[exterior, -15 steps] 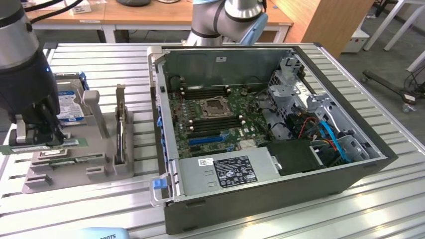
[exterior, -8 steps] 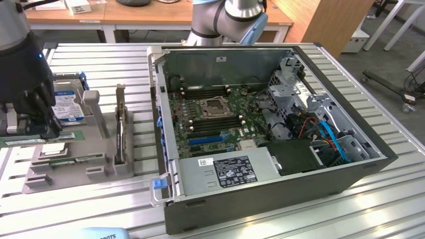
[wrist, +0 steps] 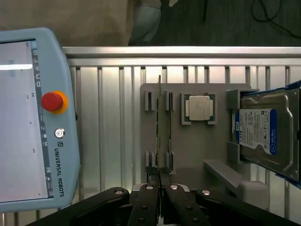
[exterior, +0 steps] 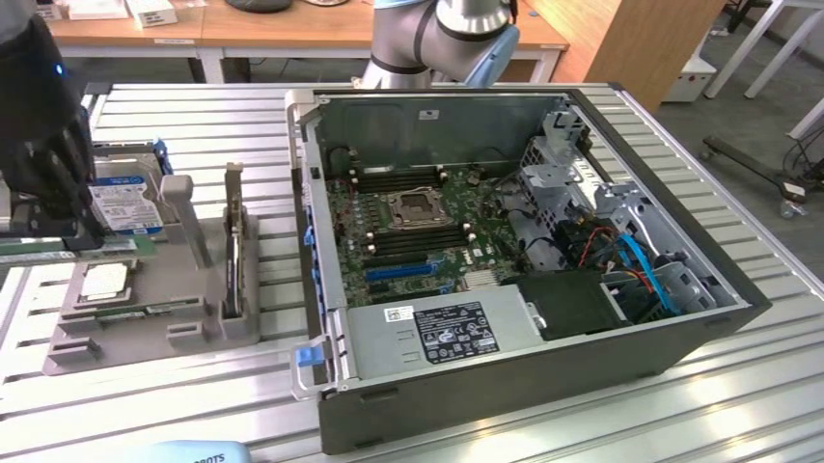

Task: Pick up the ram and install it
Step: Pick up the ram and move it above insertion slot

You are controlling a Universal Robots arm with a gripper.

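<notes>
The ram (wrist: 160, 127) stands on edge, pointing straight out from the jaws.

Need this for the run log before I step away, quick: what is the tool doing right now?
The tool: closed, gripping the ram, seen edge-on.

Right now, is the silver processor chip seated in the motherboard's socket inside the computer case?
No: the silver processor chip lies in the grey holder outside the case, beside the blue-labelled hard drive.
</notes>
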